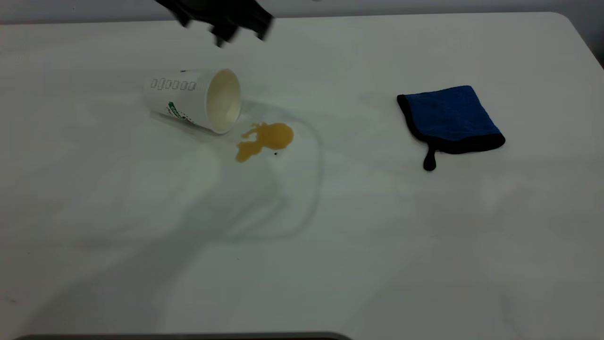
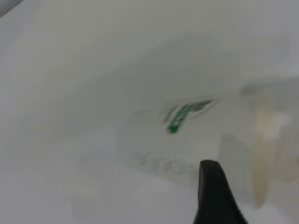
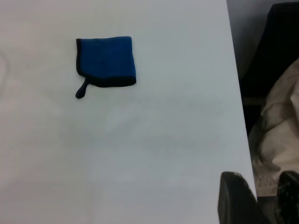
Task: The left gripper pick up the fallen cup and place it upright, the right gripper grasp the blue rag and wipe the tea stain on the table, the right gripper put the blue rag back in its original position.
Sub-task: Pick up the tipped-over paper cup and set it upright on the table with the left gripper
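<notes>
Cup (image 1: 196,100) is lying on its side, left of centre on the table (image 1: 377,236), mouth toward the stain (image 1: 264,139). Left gripper (image 1: 222,21) is hovering just beyond it, nothing held; jaws open. Rag (image 1: 450,120) lies untouched at right. Right gripper (image 3: 259,198) is parked well away, slightly open, empty.

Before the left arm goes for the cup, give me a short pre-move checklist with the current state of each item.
1. Cup lies on its side, mouth toward the tea stain: ok, ready to pick.
2. Left gripper is above and behind the cup, not touching it: ok.
3. Left jaws open enough for the cup: cannot tell, blurred.
4. Blue rag lies flat on the table, apart from the stain: ok.
5. Right gripper is parked near the table edge, away from the rag: ok.
6. Stain not yet wiped: ok, that step comes later.
</notes>
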Action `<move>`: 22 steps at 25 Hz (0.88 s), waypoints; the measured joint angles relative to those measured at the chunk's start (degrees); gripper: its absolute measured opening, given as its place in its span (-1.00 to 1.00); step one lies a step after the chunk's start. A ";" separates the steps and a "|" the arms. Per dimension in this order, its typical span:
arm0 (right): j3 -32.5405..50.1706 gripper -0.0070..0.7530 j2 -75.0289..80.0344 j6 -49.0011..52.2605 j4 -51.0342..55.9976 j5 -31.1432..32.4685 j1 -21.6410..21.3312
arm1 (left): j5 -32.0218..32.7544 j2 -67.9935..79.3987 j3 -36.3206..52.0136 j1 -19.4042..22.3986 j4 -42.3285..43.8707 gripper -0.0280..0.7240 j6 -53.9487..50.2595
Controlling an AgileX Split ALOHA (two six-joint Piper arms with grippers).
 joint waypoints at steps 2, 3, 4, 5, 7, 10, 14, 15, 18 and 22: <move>0.00 -0.35 0.00 0.00 0.00 0.00 0.00 | 0.57 2.37 -1.56 -0.90 0.21 0.35 -0.87; 0.00 -0.35 0.00 0.33 0.00 0.00 0.00 | 1.20 3.60 -2.45 -1.19 0.21 0.36 -1.01; 0.00 -0.35 0.00 0.00 0.00 0.00 0.00 | 1.91 4.34 -2.99 -1.20 0.21 0.36 -1.27; 0.00 -0.35 0.00 0.33 0.00 0.00 0.00 | 2.54 5.01 -3.45 -1.20 0.14 0.36 -1.47; 0.00 -0.35 0.00 0.00 0.00 0.00 0.00 | 3.51 6.27 -4.08 -1.20 0.14 0.36 -1.86; 0.00 -0.35 0.00 0.00 0.00 0.00 0.00 | 3.75 8.32 -4.65 -1.20 0.32 0.36 -2.32; 0.00 -0.35 0.00 0.00 0.00 0.00 0.00 | 4.05 10.77 -4.66 -1.20 2.90 0.36 -5.87; 0.00 -0.35 0.00 0.33 0.00 0.00 0.00 | 4.12 11.23 -4.66 -1.20 3.85 0.36 -7.16; 0.00 -0.35 0.00 0.00 0.00 0.00 0.00 | 4.06 11.95 -4.66 -1.20 6.64 0.36 -10.01; 0.00 -0.35 0.00 0.33 0.00 0.00 0.00 | 4.06 11.95 -4.73 -1.20 9.56 0.36 -12.35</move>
